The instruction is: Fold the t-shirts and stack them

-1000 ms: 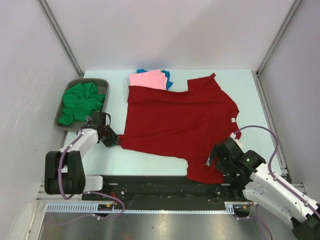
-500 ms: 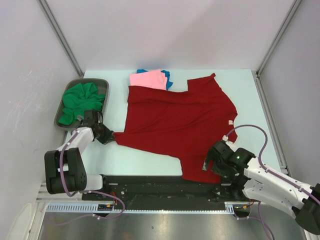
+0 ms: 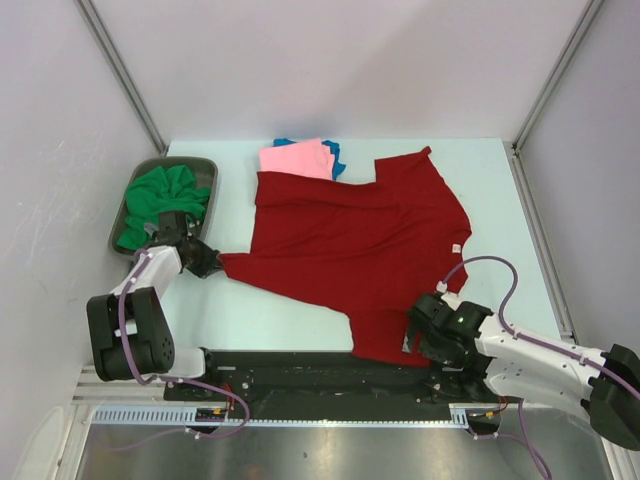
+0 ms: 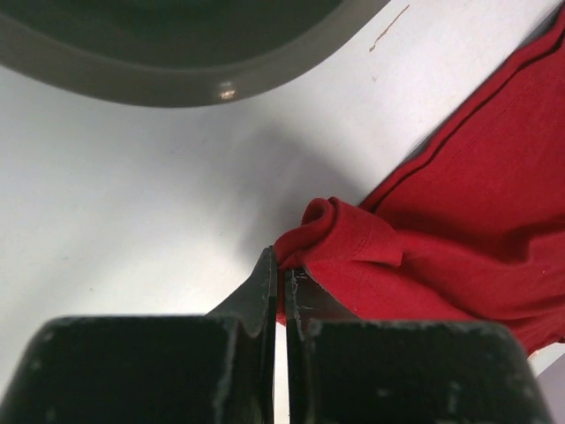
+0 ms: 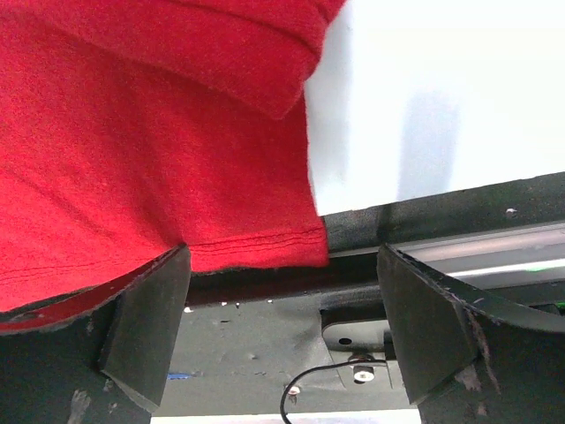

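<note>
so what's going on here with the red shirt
The two arms are working on the dark red t-shirt, spread on the table. The left gripper is shut on its left corner; the right gripper is open at the near hem. A pink t-shirt lies folded on a blue one at the back; a green one is bunched in the tray.

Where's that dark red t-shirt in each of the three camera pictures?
Top external: red t-shirt spread across the middle.
Left wrist: its bunched corner at right, clamped in the left hand.
Right wrist: fills the upper left, hem over the dark rail at the pale table's edge.
Shared landmark: that pale table.
</note>
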`<state>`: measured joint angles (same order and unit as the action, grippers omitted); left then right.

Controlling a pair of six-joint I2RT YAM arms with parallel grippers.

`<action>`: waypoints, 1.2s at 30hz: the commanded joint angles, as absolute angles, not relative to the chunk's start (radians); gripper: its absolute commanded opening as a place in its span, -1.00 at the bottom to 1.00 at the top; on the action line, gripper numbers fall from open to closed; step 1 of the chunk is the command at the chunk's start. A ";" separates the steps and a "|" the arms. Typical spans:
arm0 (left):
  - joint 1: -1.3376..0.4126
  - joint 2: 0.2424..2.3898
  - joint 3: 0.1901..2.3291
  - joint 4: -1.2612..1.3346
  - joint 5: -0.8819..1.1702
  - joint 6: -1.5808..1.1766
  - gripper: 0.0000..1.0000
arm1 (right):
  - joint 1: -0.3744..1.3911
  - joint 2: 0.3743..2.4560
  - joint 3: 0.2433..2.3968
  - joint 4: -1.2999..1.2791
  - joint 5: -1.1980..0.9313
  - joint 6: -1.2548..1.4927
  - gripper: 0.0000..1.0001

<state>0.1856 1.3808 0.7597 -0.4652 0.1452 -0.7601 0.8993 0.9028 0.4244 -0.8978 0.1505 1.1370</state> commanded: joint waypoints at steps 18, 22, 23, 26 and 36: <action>0.212 1.371 0.790 -0.442 0.146 -0.761 -1.00 | 0.943 1.023 0.423 -0.712 0.193 1.172 0.32; 0.212 1.368 0.787 -0.445 0.144 -0.755 -1.00 | 0.946 1.051 0.420 -0.680 0.196 1.167 0.01; 0.212 1.367 0.785 -0.443 0.143 -0.755 -1.00 | 0.948 1.057 0.419 -0.675 0.196 1.169 -0.07; 0.212 1.373 0.784 -0.442 0.146 -0.752 -1.00 | 0.954 1.077 0.399 -0.654 0.192 1.172 -0.12; 0.212 1.374 0.776 -0.440 0.149 -0.749 -1.00 | 1.005 1.022 0.396 -0.707 0.202 1.198 0.32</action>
